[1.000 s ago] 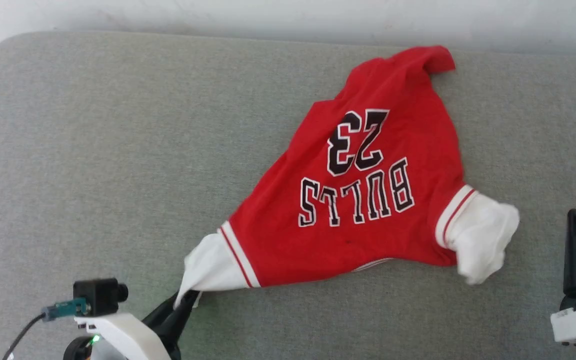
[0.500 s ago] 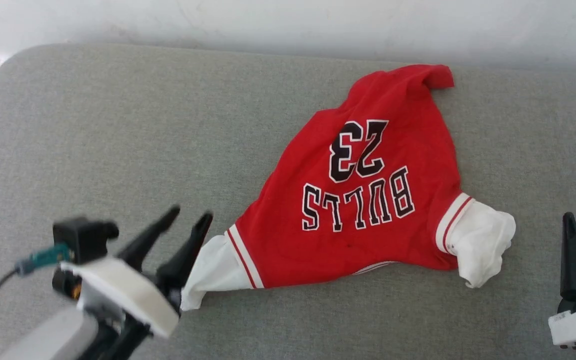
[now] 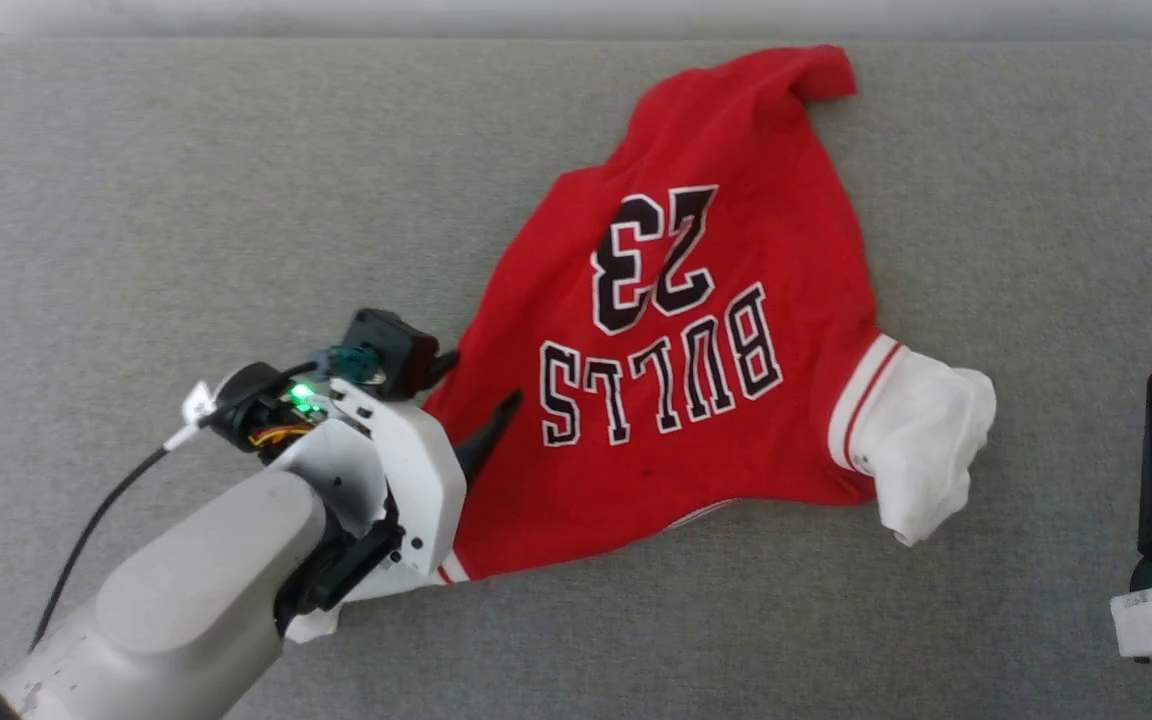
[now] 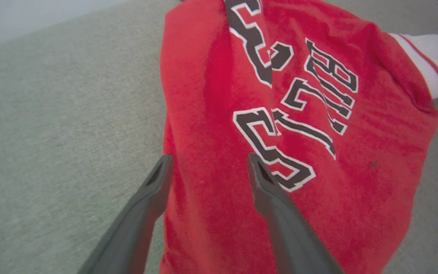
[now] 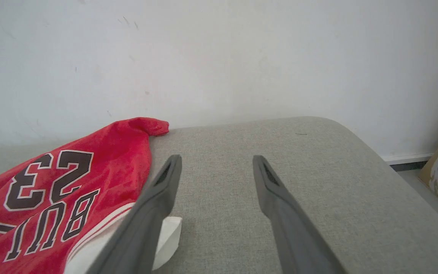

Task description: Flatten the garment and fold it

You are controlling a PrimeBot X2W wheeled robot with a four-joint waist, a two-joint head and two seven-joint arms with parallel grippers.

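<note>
A red shirt (image 3: 676,330) with black, white-edged "BULLS" and "23" lettering lies spread but rumpled on a gray cushion (image 3: 186,200), the print upside down from the robot's head and the far end narrowing to a twisted corner (image 3: 821,75) near the pale wall (image 5: 203,57). The left gripper (image 4: 208,161) hangs over the shirt's left edge with its two dark fingers parted and nothing between them, one finger above the gray cushion and the other above red cloth beside the lettering; whether the tips touch the fabric cannot be told. The left arm covers the sleeve on that side, a scrap of white (image 3: 311,625) peeking out beneath it. The bunched white sleeve (image 3: 921,450) on the robot's right lies near the right gripper (image 5: 217,160), which is spread wide and empty above bare cushion.
</note>
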